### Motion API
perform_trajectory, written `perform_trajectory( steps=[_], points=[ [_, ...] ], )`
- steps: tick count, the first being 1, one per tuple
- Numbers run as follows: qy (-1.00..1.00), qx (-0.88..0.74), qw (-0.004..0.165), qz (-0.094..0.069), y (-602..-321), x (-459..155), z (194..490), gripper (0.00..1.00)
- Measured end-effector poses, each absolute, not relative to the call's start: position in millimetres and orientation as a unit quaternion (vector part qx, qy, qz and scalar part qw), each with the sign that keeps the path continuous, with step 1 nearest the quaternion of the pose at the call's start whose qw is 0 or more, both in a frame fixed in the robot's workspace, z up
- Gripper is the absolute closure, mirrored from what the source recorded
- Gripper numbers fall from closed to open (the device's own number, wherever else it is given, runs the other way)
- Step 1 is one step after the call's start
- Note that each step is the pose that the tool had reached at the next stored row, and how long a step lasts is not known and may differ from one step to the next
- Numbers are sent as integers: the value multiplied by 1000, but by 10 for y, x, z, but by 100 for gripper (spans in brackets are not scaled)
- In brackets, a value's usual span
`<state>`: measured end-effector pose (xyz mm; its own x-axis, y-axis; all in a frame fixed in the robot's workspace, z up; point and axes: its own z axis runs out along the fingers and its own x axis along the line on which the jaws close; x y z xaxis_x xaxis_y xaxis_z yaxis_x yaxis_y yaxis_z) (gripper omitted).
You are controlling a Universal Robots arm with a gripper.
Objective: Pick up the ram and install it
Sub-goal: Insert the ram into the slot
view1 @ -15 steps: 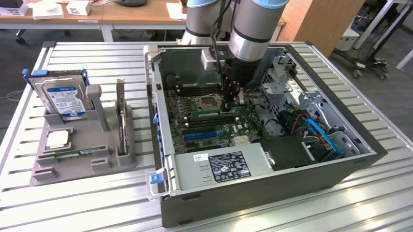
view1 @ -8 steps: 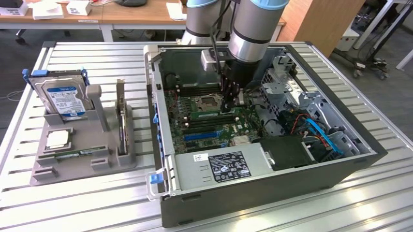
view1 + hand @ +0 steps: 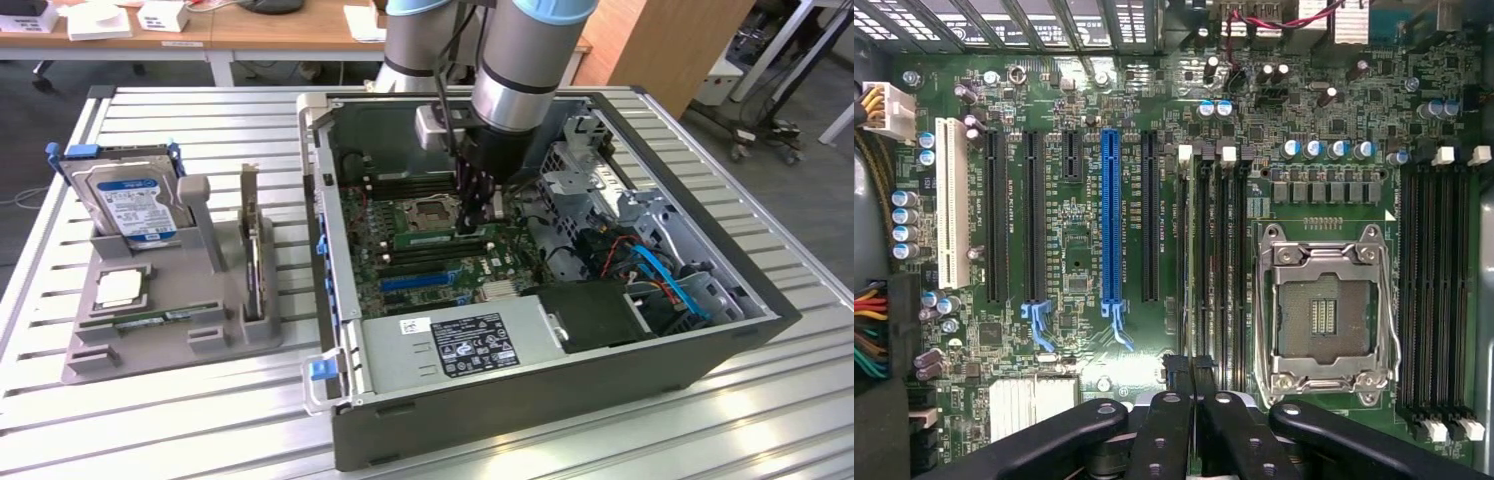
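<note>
The ram (image 3: pixel 430 240), a green stick with a pale label, stands on edge at the memory slots (image 3: pixel 1204 260) beside the CPU socket (image 3: pixel 1324 310) on the motherboard. My gripper (image 3: pixel 475 226) reaches straight down into the open computer case (image 3: pixel 534 400) and is shut on the stick's upper edge. In the wrist view the black fingers (image 3: pixel 1172 430) are pressed together over the slots, where the stick shows edge-on as a thin pale green line. I cannot tell whether the ram sits fully in its slot.
A grey holder (image 3: pixel 160 345) at the exterior view's left carries a hard drive (image 3: pixel 134 205), a dark expansion card (image 3: pixel 250 245) and a small green strip (image 3: pixel 167 318). Inside the case are a power supply (image 3: pixel 454 345), blue cables (image 3: pixel 674 280) and a drive cage (image 3: pixel 594 165).
</note>
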<state>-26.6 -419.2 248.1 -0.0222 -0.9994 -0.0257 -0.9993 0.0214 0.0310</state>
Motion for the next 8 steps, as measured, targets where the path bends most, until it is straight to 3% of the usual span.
perform_trajectory(
  steps=[8],
  points=[
    [-715,699,1,-20,-4191,-266,2474,89]
  ],
)
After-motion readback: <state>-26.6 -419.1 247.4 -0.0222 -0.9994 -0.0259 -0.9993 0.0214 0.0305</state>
